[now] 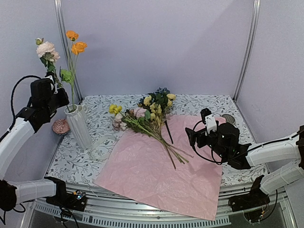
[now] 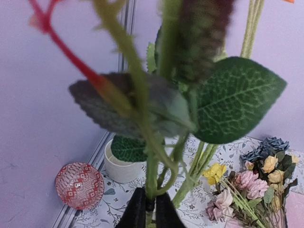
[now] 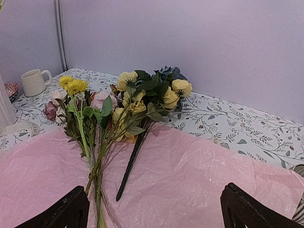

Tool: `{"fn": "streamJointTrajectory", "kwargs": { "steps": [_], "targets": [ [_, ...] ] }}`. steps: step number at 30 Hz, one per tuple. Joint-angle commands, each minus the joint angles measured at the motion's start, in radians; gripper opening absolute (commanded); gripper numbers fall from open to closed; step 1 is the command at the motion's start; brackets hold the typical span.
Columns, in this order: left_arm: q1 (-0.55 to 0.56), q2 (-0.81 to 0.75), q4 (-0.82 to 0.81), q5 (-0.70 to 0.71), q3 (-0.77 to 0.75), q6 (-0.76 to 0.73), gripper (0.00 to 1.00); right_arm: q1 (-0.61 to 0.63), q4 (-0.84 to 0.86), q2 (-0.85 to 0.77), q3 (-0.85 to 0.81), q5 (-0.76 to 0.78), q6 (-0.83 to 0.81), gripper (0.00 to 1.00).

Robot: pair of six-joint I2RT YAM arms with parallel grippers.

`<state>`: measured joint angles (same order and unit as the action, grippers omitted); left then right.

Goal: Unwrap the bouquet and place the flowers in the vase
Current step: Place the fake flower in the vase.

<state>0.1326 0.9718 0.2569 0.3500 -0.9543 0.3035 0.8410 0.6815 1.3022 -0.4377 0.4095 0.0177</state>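
Mid-placing: left fingers (image 2: pixel 135 213) clamp a stem (image 2: pixel 151 180) standing in the vase (image 1: pixel 80 128); right fingers (image 3: pixel 61 213) gape over the pink paper (image 3: pixel 199 171); next, let go, then fetch the lying flowers (image 3: pixel 128 102).

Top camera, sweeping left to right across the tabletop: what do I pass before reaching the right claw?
Red patterned dish → white vase → loose flowers lying on the pink paper → right claw, open.
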Motion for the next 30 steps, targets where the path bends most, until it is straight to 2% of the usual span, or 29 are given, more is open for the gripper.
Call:
{"fn": "streamJointTrajectory", "kwargs": {
  "steps": [1, 3, 6, 13, 18, 23, 30],
  "targets": [
    [-0.016, 0.022, 0.086, -0.073, -0.052, 0.077, 0.36, -0.006, 0.019, -0.015, 0.01, -0.001, -0.007, 0.99],
    [-0.016, 0.024, 0.119, -0.066, -0.072, 0.091, 0.52, -0.005, 0.02, -0.014, 0.008, -0.002, -0.007, 0.99],
    [-0.016, 0.021, 0.158, -0.084, -0.096, 0.099, 0.64, -0.006, 0.02, -0.013, 0.008, -0.004, -0.007, 0.99],
    [-0.017, -0.027, 0.23, -0.13, -0.111, 0.135, 0.72, -0.006, 0.019, -0.002, 0.002, -0.014, -0.007, 0.99],
    [-0.016, -0.094, 0.26, -0.229, -0.101, 0.141, 0.79, -0.006, 0.014, 0.01, -0.006, -0.038, -0.006, 0.99],
    [-0.015, -0.171, 0.209, -0.475, -0.012, 0.177, 0.82, -0.006, 0.006, 0.024, -0.018, -0.063, 0.001, 0.99],
    [0.001, -0.292, 0.042, -0.672, 0.161, 0.27, 0.85, -0.006, -0.007, 0.052, -0.045, -0.119, 0.005, 0.99]
  ]
}}
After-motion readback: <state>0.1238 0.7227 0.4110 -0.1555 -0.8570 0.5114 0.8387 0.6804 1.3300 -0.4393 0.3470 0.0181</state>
